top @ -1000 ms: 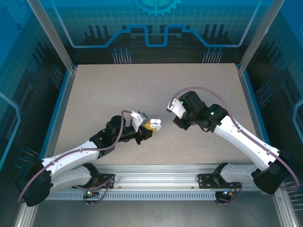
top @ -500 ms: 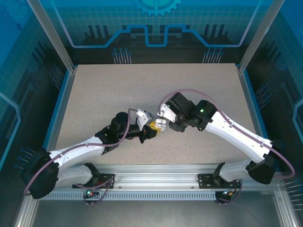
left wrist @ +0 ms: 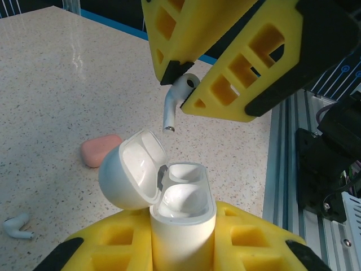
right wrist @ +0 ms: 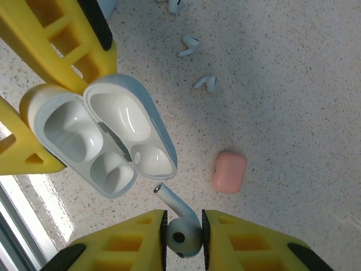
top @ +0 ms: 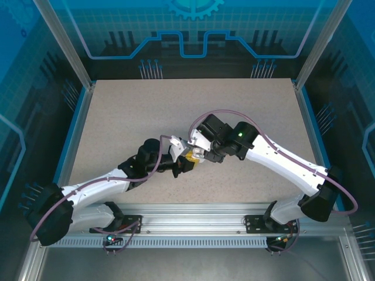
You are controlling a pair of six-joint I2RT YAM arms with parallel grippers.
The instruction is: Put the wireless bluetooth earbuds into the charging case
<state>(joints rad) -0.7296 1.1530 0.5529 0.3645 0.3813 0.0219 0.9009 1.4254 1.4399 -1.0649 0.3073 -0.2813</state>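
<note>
My left gripper (left wrist: 181,244) is shut on a white charging case (left wrist: 181,223), held upright with its lid (left wrist: 128,172) swung open to the left and both wells empty. Just above it my right gripper (right wrist: 184,227) is shut on a white earbud (right wrist: 176,208), pinched by its head. The stem tip points down at the case (right wrist: 84,138), a short gap from its rim. From the left wrist, that earbud (left wrist: 178,97) hangs between the right gripper's yellow fingers (left wrist: 237,79). From above, the two grippers meet at the table's middle, left gripper (top: 187,159) against right gripper (top: 202,154).
A closed pink case (right wrist: 229,171) lies on the speckled table beside the grippers; it also shows as the pink case (left wrist: 100,149) from the left wrist. Three loose white earbuds (right wrist: 189,45) (right wrist: 207,83) (right wrist: 176,4) lie farther off, one of them at the left from the left wrist. The aluminium rail (left wrist: 287,169) runs along the near edge.
My right arm has swung left toward the left gripper, bringing its earbud over the open case. The left arm shifted slightly, then held still.
</note>
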